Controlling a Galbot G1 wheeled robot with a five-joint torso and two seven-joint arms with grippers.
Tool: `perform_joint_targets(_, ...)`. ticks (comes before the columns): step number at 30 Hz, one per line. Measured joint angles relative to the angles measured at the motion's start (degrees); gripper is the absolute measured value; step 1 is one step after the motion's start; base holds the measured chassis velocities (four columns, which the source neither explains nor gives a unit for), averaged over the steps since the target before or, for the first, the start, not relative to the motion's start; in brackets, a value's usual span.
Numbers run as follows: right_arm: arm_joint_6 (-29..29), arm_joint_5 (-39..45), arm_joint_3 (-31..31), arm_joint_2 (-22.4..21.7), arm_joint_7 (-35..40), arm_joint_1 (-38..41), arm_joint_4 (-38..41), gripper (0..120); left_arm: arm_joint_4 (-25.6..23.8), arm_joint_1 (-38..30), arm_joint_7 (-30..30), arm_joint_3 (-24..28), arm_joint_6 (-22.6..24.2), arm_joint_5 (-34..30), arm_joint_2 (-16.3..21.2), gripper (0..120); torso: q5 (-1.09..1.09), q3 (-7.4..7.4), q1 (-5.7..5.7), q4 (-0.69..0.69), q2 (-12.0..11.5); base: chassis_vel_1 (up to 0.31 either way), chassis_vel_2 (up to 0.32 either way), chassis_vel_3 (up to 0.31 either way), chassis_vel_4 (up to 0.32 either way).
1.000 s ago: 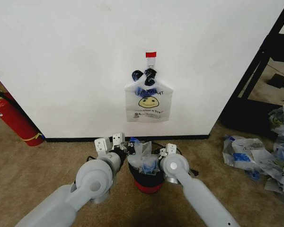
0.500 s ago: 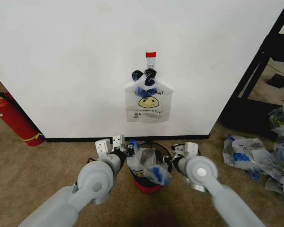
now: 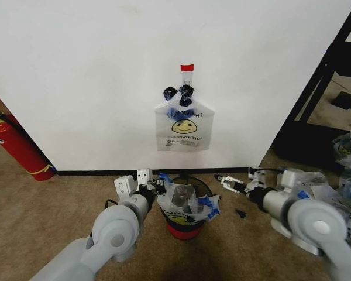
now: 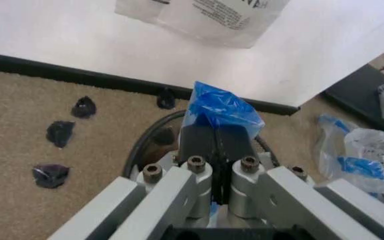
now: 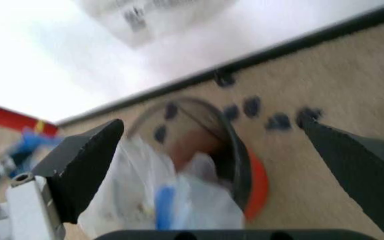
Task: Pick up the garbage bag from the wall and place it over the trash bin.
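Observation:
The garbage bag (image 3: 186, 201), crumpled whitish plastic with blue tape patches, sits in the mouth of the trash bin (image 3: 181, 229), a black mesh bin with a red base on the carpet below the wall. My left gripper (image 3: 158, 185) is at the bin's left rim, shut on the bag's blue-taped handle (image 4: 220, 107). My right gripper (image 3: 227, 182) hangs open to the right of the bin, apart from it. From the right wrist, its spread fingers (image 5: 85, 160) frame the bin (image 5: 249, 175) and the bag (image 5: 148, 200).
A smooth smiley bag (image 3: 183, 125) hangs by black clips from a wall hook. A red fire extinguisher (image 3: 14, 146) leans at the left. A heap of bags (image 3: 316, 193) and a black rack (image 3: 316, 88) stand at the right. Dark scraps (image 4: 60, 132) dot the carpet.
My right gripper has let go of the bag and swung away to the right of the bin. The bag's right side now droops over the rim. The left gripper has held still.

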Motion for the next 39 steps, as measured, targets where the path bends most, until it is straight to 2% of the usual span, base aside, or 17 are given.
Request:
perform_joint_targets(5,-1.8,0.3,1.9,-2.0,-4.8,-5.6,3.2,100,0.1,0.2,0.3,-0.2,0.0,0.5,-0.7,0,-0.03,0.00,0.00,0.03,0.0,0.000,0.000,0.000,0.000)
perform_joint_targets(6,-2.0,-2.5,2.5,-2.4,-8.9,-7.4,3.2,100,0.2,0.4,0.4,-0.4,-0.1,1.0,-0.9,0,-0.01,0.00,0.00,0.03,0.0,0.000,0.000,0.000,0.000)
perform_joint_targets(8,1.2,-15.0,3.1,-3.4,-22.6,-11.2,1.3,100,0.1,1.1,0.7,-0.9,-0.1,1.7,-1.3,0,-0.02,0.00,0.00,0.03,0.0,0.000,0.000,0.000,0.000)
perform_joint_targets(9,1.2,-15.0,3.1,-3.4,-22.6,-11.2,1.3,100,0.1,1.1,0.7,-0.9,-0.1,1.7,-1.3,0,-0.02,0.00,0.00,0.03,0.0,0.000,0.000,0.000,0.000)
perform_joint_targets(10,5.3,-22.7,3.2,-4.1,-30.4,-13.9,-0.8,100,-0.2,1.7,0.8,-1.3,-0.1,2.0,-1.4,0,-0.01,0.00,0.00,0.02,0.0,0.000,0.000,0.000,0.000)
perform_joint_targets(13,15.3,-36.6,4.3,-5.1,-43.5,-18.8,-5.4,100,-0.3,2.4,1.2,-1.8,-0.2,2.7,-1.4,0,-0.03,0.00,0.00,0.02,0.0,0.000,0.000,0.000,0.000)
perform_joint_targets(14,18.4,-39.3,4.5,-5.3,-46.2,-19.8,-6.8,100,-0.3,2.5,1.3,-1.9,-0.2,2.8,-1.4,0,-0.03,0.00,0.00,0.03,0.0,0.000,0.000,0.000,0.000)
perform_joint_targets(15,24.9,-43.3,5.0,-5.9,-52.2,-21.8,-9.2,100,-0.4,2.5,1.4,-2.0,-0.3,2.8,-1.3,0,0.01,0.00,0.00,0.02,0.0,0.000,0.000,0.000,0.000)
perform_joint_targets(17,32.7,-47.3,5.8,-7.0,-61.2,-24.3,-12.1,100,-0.6,2.4,1.5,-2.1,-0.3,2.6,-1.2,0,0.00,0.00,0.00,0.02,0.0,0.000,0.000,0.000,0.000)
perform_joint_targets(23,38.6,-49.3,5.5,-7.5,-67.0,-25.1,-14.0,100,-0.9,2.2,1.5,-2.1,-0.3,2.1,-1.3,0,-0.03,0.00,0.00,0.03,0.0,0.000,0.000,0.000,0.000)
perform_joint_targets(32,37.4,-47.0,1.0,-5.4,-61.9,-18.0,-16.4,100,-1.1,2.4,1.5,-1.2,-0.4,2.2,-1.8,0,-0.01,0.01,0.00,0.05,0.0,0.000,0.000,0.000,0.000)
perform_joint_targets(36,36.1,-47.5,0.3,-4.8,-61.7,-17.3,-17.0,99,-0.8,2.0,1.5,-0.8,-0.4,2.2,-1.9,0,-0.02,0.00,0.00,0.02,0.0,0.000,0.000,0.000,0.000)
perform_joint_targets(39,35.0,-49.6,-0.5,-4.7,-62.6,-17.3,-17.7,94,-0.7,1.7,1.5,-0.7,-0.4,2.2,-1.7,0,-0.01,0.00,0.00,0.03,0.0,0.000,0.000,0.000,0.000)
